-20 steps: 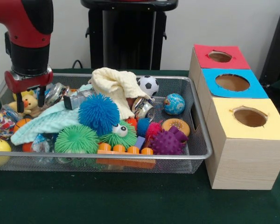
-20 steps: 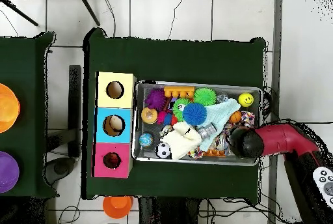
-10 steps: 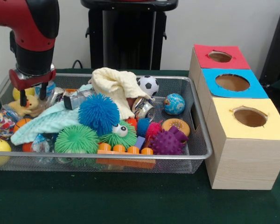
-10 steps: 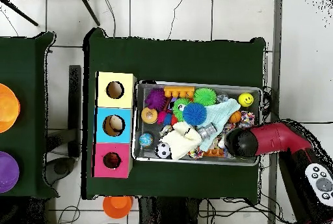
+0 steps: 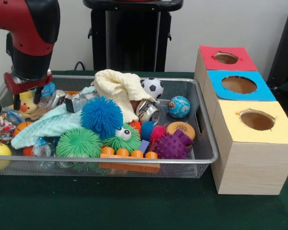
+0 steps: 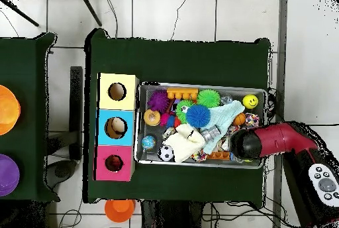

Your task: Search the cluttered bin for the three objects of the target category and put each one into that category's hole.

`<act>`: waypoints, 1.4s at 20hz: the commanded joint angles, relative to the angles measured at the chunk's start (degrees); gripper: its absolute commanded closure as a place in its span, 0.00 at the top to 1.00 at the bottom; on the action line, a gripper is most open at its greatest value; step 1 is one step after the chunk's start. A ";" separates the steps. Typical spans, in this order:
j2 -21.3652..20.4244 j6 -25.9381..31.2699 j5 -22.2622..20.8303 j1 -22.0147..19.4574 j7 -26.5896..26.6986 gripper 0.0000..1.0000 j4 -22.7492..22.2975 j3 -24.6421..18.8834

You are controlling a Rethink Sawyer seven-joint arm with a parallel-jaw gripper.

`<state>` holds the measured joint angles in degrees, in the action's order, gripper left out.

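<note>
Mostly hidden: yellow duck (image 5: 25, 102) behind end effector (image 5: 26, 99), fingers spread either side; grip unclear.

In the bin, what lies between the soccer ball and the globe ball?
Front view: only bare mesh of the bin lies between the soccer ball and globe ball.

You have a table (image 5: 110, 206) covered in dark green cloth, and two things sit directly on it. The cluttered bin (image 5: 204, 143), a wide shallow wire-mesh basket with a thicker metal rim, rests on the cloth and takes up most of the width you see in the front view. Just beside it, at its end, stands a pale wooden box (image 5: 249, 167) with red, blue and yellow tops in a row, each with a round hole. From overhead, bare green cloth (image 6: 179, 59) surrounds both the bin (image 6: 198, 164) and the box (image 6: 101, 132).
</note>
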<state>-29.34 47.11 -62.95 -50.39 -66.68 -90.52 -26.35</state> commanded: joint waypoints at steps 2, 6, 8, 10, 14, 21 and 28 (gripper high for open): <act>2.57 0.46 -7.04 0.99 12.22 1.00 4.57 3.47; 2.23 0.20 -6.98 1.39 11.52 1.00 3.55 3.60; 2.18 0.19 -5.61 1.20 11.42 1.00 2.64 3.01; 1.97 1.43 -4.85 1.41 12.26 0.00 1.99 3.43; 2.56 3.74 -4.20 1.98 13.42 0.00 2.59 3.78; 2.61 4.20 -4.25 2.64 13.41 0.00 2.70 4.60; 2.22 2.16 -3.53 1.98 13.32 0.00 2.64 4.06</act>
<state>-28.88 47.07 -64.18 -47.61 -66.68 -90.09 -24.22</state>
